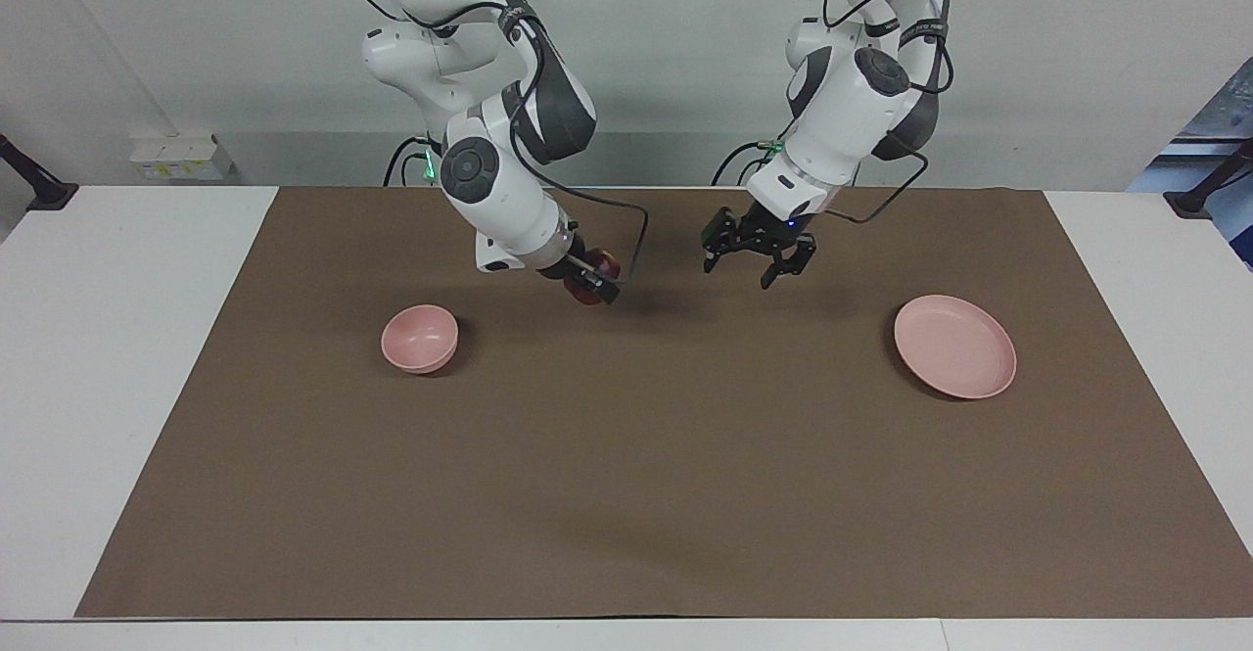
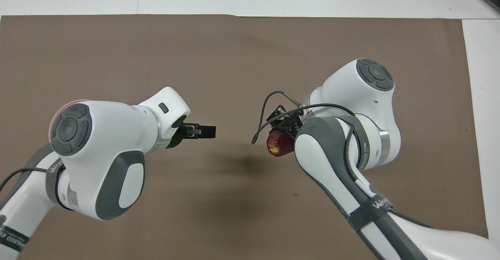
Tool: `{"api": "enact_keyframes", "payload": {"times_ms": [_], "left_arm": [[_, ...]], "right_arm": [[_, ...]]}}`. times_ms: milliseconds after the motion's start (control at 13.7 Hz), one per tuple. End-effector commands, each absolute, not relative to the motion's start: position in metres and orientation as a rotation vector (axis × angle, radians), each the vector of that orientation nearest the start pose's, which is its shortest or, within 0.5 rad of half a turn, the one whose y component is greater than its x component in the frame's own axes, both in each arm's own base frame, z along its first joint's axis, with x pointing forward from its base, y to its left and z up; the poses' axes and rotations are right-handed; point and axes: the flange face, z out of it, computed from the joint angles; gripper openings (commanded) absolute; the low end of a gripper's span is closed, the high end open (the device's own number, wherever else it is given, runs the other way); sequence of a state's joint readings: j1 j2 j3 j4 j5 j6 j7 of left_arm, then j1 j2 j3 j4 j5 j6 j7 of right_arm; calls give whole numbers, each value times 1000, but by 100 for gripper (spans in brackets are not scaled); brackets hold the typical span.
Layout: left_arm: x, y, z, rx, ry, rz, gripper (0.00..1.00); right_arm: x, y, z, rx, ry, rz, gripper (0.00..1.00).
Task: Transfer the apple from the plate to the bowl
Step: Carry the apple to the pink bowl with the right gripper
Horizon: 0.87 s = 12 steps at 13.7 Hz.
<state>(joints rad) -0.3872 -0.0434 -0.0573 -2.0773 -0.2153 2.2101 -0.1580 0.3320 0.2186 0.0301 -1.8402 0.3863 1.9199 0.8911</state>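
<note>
The dark red apple point(image 1: 608, 262) point(image 2: 278, 144) hangs in the air with my right gripper point(image 1: 593, 284) shut on it, over the brown mat between the table's middle and the bowl. The small deep pink bowl point(image 1: 419, 338) stands at the right arm's end of the mat and holds nothing. In the overhead view it is hidden under my right arm. The flat pink plate point(image 1: 954, 346) lies bare at the left arm's end; only a sliver of its rim point(image 2: 65, 104) shows from above. My left gripper point(image 1: 754, 271) point(image 2: 207, 131) hangs open and holds nothing, over the mat near its middle.
A brown mat point(image 1: 626, 494) covers most of the white table point(image 1: 117, 357). A loose black cable point(image 1: 638, 225) loops off my right wrist beside the apple. Small white boxes point(image 1: 181, 157) sit on the ledge past the table's corner at the right arm's end.
</note>
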Motion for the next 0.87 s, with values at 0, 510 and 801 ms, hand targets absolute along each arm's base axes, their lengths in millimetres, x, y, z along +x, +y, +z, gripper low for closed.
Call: {"api": "enact_keyframes", "payload": {"times_ms": [0,510,801], "left_arm": [[527,-203,479,-3175,310,-165,100],[566,-73,588,-3125,352,-162,100],[546,-49,663,-3128,313,-90,100]], "right_arm": [[559,179,401,-2776,873,441,0],[573,49,383,-3016,363,348,0],[551,0,358,-3066,156,130,0]]}}
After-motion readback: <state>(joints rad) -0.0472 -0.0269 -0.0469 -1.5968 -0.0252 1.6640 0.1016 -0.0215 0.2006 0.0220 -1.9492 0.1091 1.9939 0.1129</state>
